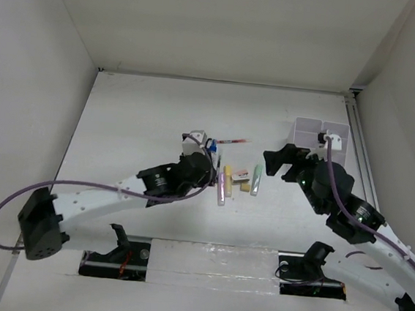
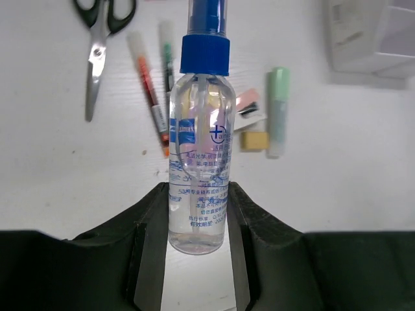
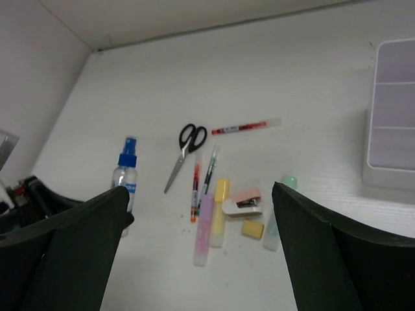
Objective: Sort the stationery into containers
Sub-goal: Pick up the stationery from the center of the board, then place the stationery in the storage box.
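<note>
Stationery [image 3: 220, 207] lies clustered mid-table, with the organizer box [image 3: 389, 129] well apart to its right. Your left gripper [image 2: 196, 201] is pinched on the upright spray bottle [image 2: 198, 162]; your right gripper [image 3: 199, 194] hangs wide open and empty. Next, likely: pass the lifted bottle to the right gripper.

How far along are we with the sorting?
Done: nothing yet; the organizer compartments that show look empty. In hand: the left gripper is closed on the upright spray bottle; the right gripper is open, holding nothing. Left: scissors, red pen, markers and yellow block, all loose on the table.
</note>
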`<move>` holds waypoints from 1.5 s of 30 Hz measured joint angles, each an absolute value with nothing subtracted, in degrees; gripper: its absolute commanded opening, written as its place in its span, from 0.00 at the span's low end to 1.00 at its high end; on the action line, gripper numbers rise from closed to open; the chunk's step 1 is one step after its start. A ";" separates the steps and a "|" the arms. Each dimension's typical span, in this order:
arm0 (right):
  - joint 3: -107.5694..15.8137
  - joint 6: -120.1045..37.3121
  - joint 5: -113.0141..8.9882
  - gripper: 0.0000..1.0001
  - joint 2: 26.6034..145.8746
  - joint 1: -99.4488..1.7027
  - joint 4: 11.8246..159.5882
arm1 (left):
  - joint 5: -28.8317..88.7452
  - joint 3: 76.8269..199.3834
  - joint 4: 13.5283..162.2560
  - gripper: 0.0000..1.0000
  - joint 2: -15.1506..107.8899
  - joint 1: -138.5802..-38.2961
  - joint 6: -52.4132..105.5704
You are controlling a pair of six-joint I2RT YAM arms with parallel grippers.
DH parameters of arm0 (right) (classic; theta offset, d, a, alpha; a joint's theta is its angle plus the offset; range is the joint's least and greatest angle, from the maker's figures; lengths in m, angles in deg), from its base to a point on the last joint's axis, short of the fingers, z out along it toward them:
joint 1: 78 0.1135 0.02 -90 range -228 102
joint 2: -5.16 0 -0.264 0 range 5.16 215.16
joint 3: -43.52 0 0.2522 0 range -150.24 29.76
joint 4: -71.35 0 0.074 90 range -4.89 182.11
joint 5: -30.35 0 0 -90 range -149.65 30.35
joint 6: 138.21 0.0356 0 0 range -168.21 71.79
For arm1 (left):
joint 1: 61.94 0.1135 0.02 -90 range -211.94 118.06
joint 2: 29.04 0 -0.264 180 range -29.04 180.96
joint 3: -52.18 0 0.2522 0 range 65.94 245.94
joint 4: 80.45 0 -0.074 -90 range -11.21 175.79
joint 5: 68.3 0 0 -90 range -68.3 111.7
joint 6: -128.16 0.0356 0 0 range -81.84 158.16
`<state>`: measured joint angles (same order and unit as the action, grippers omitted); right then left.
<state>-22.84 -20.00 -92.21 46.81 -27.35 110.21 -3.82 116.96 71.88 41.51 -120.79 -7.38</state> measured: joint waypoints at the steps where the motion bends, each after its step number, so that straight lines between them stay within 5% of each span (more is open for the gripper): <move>1: -22.84 -20.27 -89.94 0.96 46.76 -29.10 108.60 | -2.99 115.02 74.22 0.00 38.23 -120.92 -5.28; 11: -20.57 -18.82 -65.15 0.92 60.40 -34.62 90.26 | 6.67 105.33 87.88 0.00 24.35 -121.62 9.30; 23: -15.87 -13.67 -52.06 0.87 65.89 -32.11 75.99 | 10.25 102.99 93.69 0.00 19.63 -121.86 14.17; 30: -13.09 -10.23 -46.51 0.67 68.36 -32.16 67.81 | 11.46 102.99 94.87 0.00 20.90 -121.86 15.11; 33: -12.39 -9.27 -45.44 0.48 68.99 -32.16 66.94 | 11.41 102.99 95.59 0.00 20.90 -121.86 15.22; 36: -12.18 -8.38 -44.91 0.09 69.08 -32.18 66.22 | 11.37 103.02 96.29 0.00 20.90 -121.86 15.26; 38: -12.05 -8.00 -44.93 0.00 68.99 -32.16 66.02 | 11.17 103.02 96.27 0.00 20.90 -121.90 15.42; 39: -12.02 -8.05 -45.04 0.00 68.93 -32.16 66.08 | 11.17 103.04 96.29 0.06 21.01 -121.90 15.48; 41: -12.02 -8.11 -45.50 0.00 68.71 -32.16 66.50 | 11.19 103.17 96.31 0.41 21.33 -121.90 15.61; 43: -12.02 -8.88 -46.03 0.00 68.29 -32.31 67.02 | 11.02 103.32 96.29 0.99 21.79 -121.90 16.42; 45: -12.02 -10.39 -46.59 0.00 67.81 -33.34 67.66 | 11.19 103.48 96.38 1.00 22.27 -121.88 15.98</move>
<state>-12.02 -10.39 -46.59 67.81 -33.34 67.66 11.19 103.48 96.38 22.27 -121.88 15.98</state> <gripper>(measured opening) 0.426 0.953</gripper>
